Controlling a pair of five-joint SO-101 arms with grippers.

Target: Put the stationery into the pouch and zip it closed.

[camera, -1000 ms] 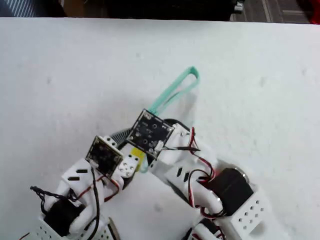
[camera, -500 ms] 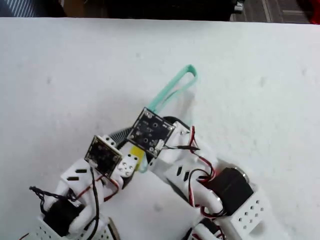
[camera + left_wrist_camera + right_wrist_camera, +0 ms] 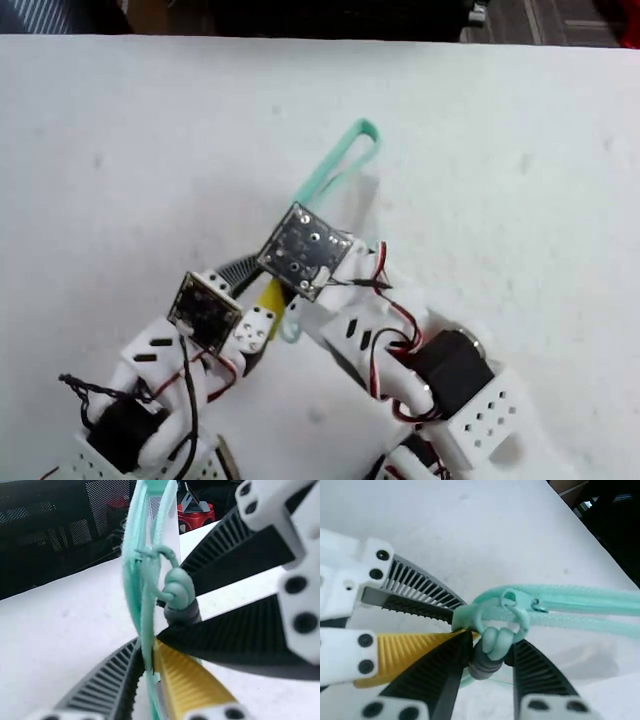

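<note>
Close in, both arms are hunched at the near edge of the table (image 3: 130,150), wrists tipped down and tips all but meeting. The left gripper (image 3: 150,664) is clamped narrow. Its yellow finger (image 3: 187,690) and the grey ribbed one pinch the near end of the mint-green pouch (image 3: 335,170), right on the zipper line. Just beside it, the right gripper (image 3: 490,652) comes in from the other side, black fingers nipped tight on the zipper pull (image 3: 492,645), a small rubbery mint-and-grey tab hanging off the slider (image 3: 512,602).

That pouch looks light, thin and floppy. I'd say it would buckle or drag along unless one end is anchored, so the left arm's pinch on the near end looks like the right spot. The pull is small and rounded and likely to slip. The safest grip is across its thick body, where the right fingers have it.

Farther out, the pouch stands on edge and runs diagonally away from the two grippers. Its two sides sit a little apart, so the mouth looks open beyond the slider. The rounded far end lies toward the middle of the table. What's inside, I can't tell.
</note>
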